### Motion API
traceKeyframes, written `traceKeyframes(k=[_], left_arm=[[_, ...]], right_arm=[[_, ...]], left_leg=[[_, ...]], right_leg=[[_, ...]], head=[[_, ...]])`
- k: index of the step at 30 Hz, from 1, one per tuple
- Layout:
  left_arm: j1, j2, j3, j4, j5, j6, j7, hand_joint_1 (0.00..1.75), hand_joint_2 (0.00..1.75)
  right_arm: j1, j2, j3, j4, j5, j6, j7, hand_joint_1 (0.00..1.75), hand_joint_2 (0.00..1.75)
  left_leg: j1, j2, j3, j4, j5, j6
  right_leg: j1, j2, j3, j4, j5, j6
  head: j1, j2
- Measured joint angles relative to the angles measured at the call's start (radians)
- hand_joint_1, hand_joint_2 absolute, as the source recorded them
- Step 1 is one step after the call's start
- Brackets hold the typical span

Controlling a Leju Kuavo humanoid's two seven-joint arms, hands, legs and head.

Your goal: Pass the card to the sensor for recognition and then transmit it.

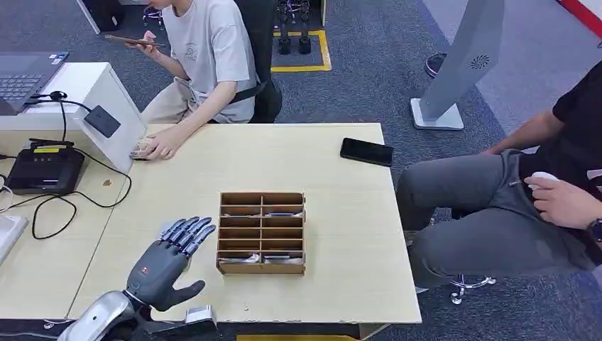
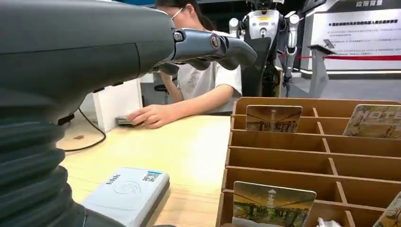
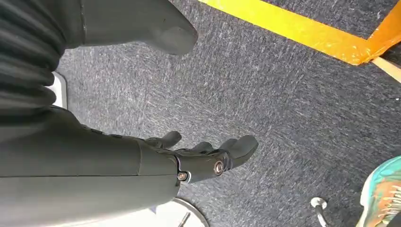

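A brown wooden card box (image 1: 261,233) with several slots stands on the pale table (image 1: 341,270). Cards stand in its slots: one in a far slot (image 2: 273,118), one beside it (image 2: 376,121), one in a near slot (image 2: 272,204). My left hand (image 1: 170,259) hovers just left of the box, its fingers (image 2: 213,47) stretched out and holding nothing. A white card reader (image 2: 127,191) lies on the table under that hand. My right hand (image 3: 208,158) hangs over the grey carpet, fingers loosely apart and empty.
A seated person across the table rests a hand (image 1: 160,145) by a white stand with a black pad (image 1: 101,121). A black phone (image 1: 365,151) lies at the far right. A black device (image 1: 44,170) with cables sits on the left. Another person (image 1: 525,206) sits right of the table.
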Motion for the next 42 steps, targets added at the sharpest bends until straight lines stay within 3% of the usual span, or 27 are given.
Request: traceKeyframes(k=[42], left_arm=[[0.002, -0.011, -0.012, 0.002, 0.016, -0.009, -0.012, 0.0, 1.75]], right_arm=[[-0.001, 0.0, 0.004, 0.0, -0.015, 0.0, 0.006, 0.0, 1.75]], left_leg=[[0.0, 0.0, 0.0, 0.0, 0.0, 0.0]], right_leg=[[0.0, 0.0, 0.0, 0.0, 0.0, 0.0]], head=[[0.0, 0.0]])
